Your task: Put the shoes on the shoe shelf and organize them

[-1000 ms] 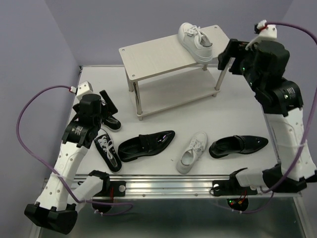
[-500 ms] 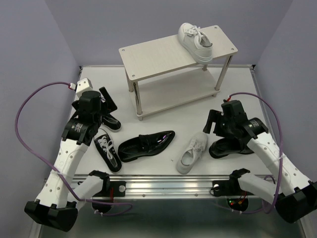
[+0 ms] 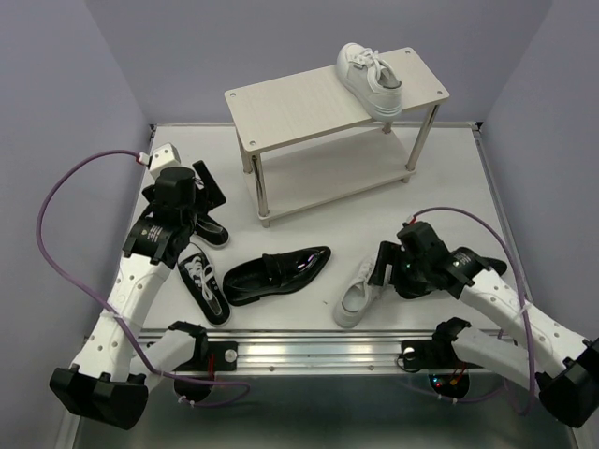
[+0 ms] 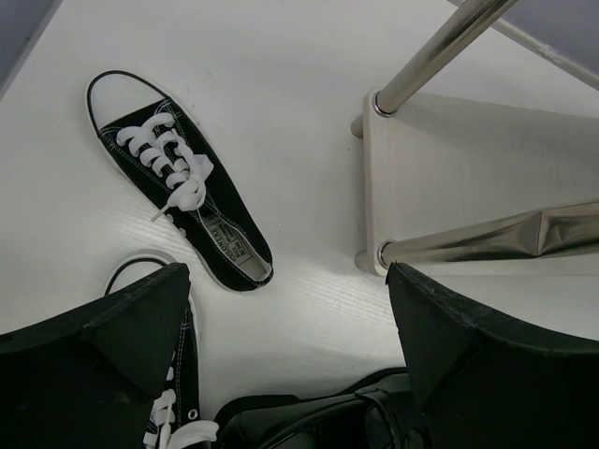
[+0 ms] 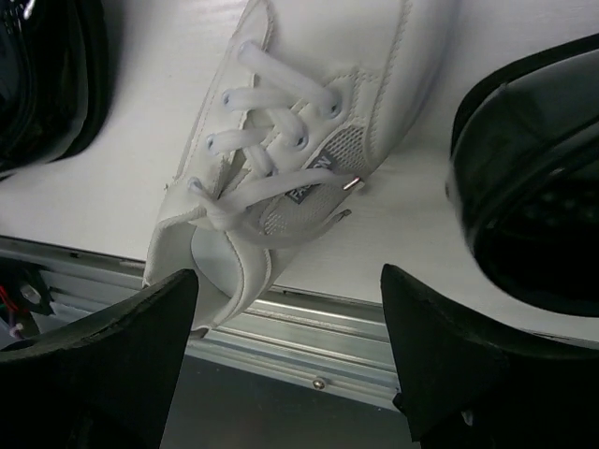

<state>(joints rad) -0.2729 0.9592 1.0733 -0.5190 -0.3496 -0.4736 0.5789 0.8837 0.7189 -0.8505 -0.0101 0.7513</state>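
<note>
Your left pincer [image 3: 206, 190] stands fully open and holds nothing. Just ahead of its tips a small black canvas sneaker [image 4: 178, 201] lies slantwise on the desk [image 3: 449, 187], heel toward the pincer and toe pointing away from it. The second canvas sneaker [image 3: 204, 288] lies on the pincer's near side. One finger partly covers it in the wrist view, and its toe points away and to the left.

To the right of that pincer, and nearer to you, a glossy black loafer [image 3: 276, 271] lies with its long axis running left to right and its pointed toe aimed right. Farther back on that same side stands the shoe shelf [image 3: 299, 108], two pale boards on thin metal legs. Its lower corner shows just off the pincer's other finger.

On the top board, well beyond your right pincer [image 3: 382, 268], a white sneaker [image 3: 370, 79] lies diagonally, its near end overhanging the front edge. You cannot tell which end is the toe.

The right pincer is spread wide and grips nothing. It hovers over the heel half of the second white sneaker [image 5: 281, 159], whose heel is by the rail [image 5: 309, 337] and whose toe points away, slightly right. The second loafer [image 5: 533, 168] lies just beside this pincer, on the side away from the first loafer. The arm hides most of it, so its heading is unclear.

You have six shoes, two of each kind: one on the shelf and five on the desk.
</note>
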